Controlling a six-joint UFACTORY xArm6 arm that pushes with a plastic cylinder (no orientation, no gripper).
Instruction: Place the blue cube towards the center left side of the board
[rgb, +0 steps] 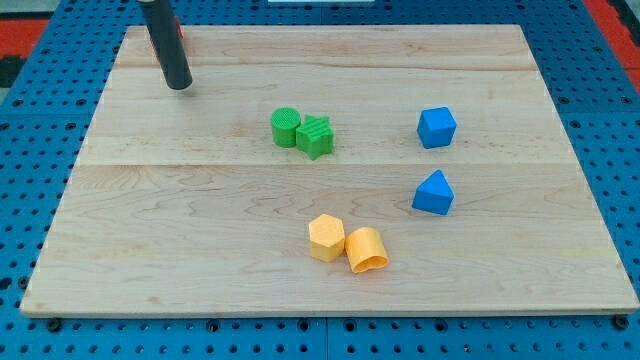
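Note:
The blue cube (437, 127) sits on the wooden board (180, 230) at the view's right, above centre. A second blue block (433, 193), wedge-like with a peaked top, lies just below it. My tip (179, 85) is at the view's upper left, far to the left of both blue blocks and touching no block. The rod leans up and to the left out of the frame.
A green cylinder (285, 126) and a green star-shaped block (315, 136) touch each other near the board's centre top. A yellow hexagonal block (326, 238) and a yellow arched block (366, 250) sit together at bottom centre. A red object (181, 40) shows behind the rod.

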